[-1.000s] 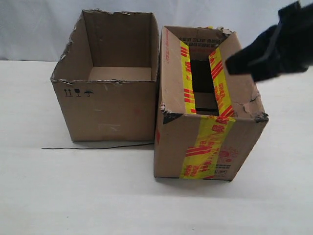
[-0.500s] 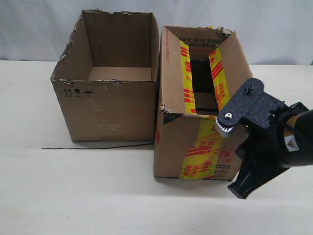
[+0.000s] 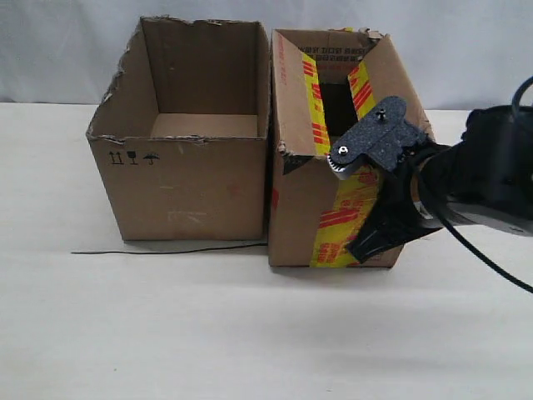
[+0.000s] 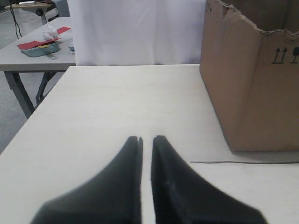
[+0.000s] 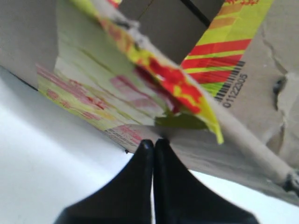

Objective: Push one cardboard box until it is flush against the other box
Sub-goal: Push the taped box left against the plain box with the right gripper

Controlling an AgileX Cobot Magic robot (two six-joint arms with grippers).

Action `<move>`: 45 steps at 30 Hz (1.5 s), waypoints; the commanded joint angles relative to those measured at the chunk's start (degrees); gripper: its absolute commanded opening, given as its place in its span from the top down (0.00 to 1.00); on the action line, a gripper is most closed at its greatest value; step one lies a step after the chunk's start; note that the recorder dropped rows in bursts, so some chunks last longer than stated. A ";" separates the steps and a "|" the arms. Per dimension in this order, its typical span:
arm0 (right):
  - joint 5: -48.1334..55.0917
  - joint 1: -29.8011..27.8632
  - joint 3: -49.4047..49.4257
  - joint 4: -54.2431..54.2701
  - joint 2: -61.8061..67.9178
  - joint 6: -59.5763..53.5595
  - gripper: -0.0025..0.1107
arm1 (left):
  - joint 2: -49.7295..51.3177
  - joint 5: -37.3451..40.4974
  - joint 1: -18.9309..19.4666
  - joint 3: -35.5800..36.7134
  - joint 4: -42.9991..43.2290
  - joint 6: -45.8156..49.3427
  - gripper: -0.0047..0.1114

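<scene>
Right hand (image 5: 153, 142), fingers together, touches the cardboard box (image 3: 298, 212), tape (image 5: 219, 58) reading 01122305, right of the plain box (image 3: 183, 187); left hand (image 4: 145, 139) nearly closed

A lab — white backdrop (image 4: 135, 32), white worktable (image 4: 28, 63).

other box (image 3: 183, 187): on table (image 3: 83, 333), left
cardboard box (image 3: 296, 208): right, sides touching
right gripper (image 3: 360, 248): at cardboard box's front
wire (image 3: 166, 250): before other box

A thin black wire (image 3: 166, 251) lies on the white table (image 3: 166, 333), before a white backdrop (image 3: 58, 50).
</scene>
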 commanded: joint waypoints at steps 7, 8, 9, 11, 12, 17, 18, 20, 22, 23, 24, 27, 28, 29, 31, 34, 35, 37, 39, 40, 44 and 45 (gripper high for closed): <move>-0.41 0.05 -3.32 -9.69 3.96 7.15 0.98 | -0.05 -0.69 -0.46 0.09 -0.39 -0.23 0.96; -0.41 0.05 -3.32 -10.45 3.96 7.74 0.98 | -0.05 -0.69 -0.46 0.09 -0.39 -0.23 0.96; -0.60 0.05 -3.32 -10.58 3.96 7.92 0.98 | -0.05 -0.69 -0.46 0.09 -0.39 -0.23 0.96; -0.58 0.05 -3.32 -10.31 3.96 7.92 0.98 | -0.05 -0.69 -0.46 0.09 -0.39 -0.23 0.96; -0.58 0.05 -3.32 -10.03 3.96 7.92 0.98 | -0.05 -0.69 -0.46 0.09 -0.39 -0.23 0.96; -0.58 0.18 -3.32 -9.91 3.42 8.02 0.98 | -0.05 -0.69 -0.46 0.09 -0.39 -0.23 0.96; -0.58 0.19 -3.32 -9.91 2.76 8.17 0.98 | -0.05 -0.69 -0.46 0.09 -0.39 -0.23 0.96; -1.31 0.19 -3.32 -9.91 0.89 8.53 0.98 | -0.05 -0.69 -0.46 0.09 -0.39 -0.23 0.96; -1.30 -0.48 -3.32 -9.64 -1.16 9.88 0.98 | -0.05 -0.69 -0.46 0.09 -0.39 -0.23 0.96; -1.87 -0.94 -3.32 -7.66 -1.32 9.49 0.98 | -0.05 -0.69 -0.46 0.09 -0.39 -0.23 0.96; -2.27 -1.28 -3.32 -6.37 -1.32 8.68 0.98 | -0.05 -0.69 -0.46 0.09 -0.39 -0.23 0.96; -3.56 -1.29 -3.18 -4.33 1.08 5.79 0.98 | -0.05 -0.69 -0.46 0.09 -0.39 -0.23 0.96; -3.65 -1.29 -3.18 -4.43 1.76 5.79 0.98 | -0.05 -0.69 -0.46 0.09 -0.39 -0.23 0.96; -4.16 -1.29 -3.18 -4.72 2.81 5.79 0.98 | -0.05 -0.69 -0.46 0.09 -0.39 -0.23 0.96; -5.03 -1.29 -3.18 -4.82 3.67 5.79 0.98 | -0.05 -0.69 -0.46 0.09 -0.39 -0.23 0.96; -6.35 -1.29 -3.18 -11.62 4.03 12.11 0.98 | -0.05 -0.69 -0.46 0.09 -0.39 -0.23 0.96; -6.83 -1.29 -3.18 -12.01 4.03 12.84 0.98 | -0.05 -0.69 -0.46 0.09 -0.39 -0.23 0.96; -6.98 -1.29 -3.28 -11.88 4.03 12.71 0.98 | -0.05 -0.69 -0.46 0.09 -0.39 -0.23 0.96; -6.98 -1.29 -3.28 -11.88 4.03 12.71 0.98 | -0.05 -0.69 -0.46 0.09 -0.39 -0.23 0.96; -6.86 -1.29 -3.28 -11.88 4.03 12.73 0.98 | -0.05 -0.69 -0.46 0.09 -0.39 -0.23 0.96; -7.48 -1.29 -3.28 -11.63 4.03 12.73 0.98 | -0.05 -0.69 -0.46 0.09 -0.39 -0.23 0.96; -7.64 -1.29 -3.28 -11.63 4.03 12.73 0.98 | -0.05 -0.69 -0.46 0.09 -0.39 -0.23 0.96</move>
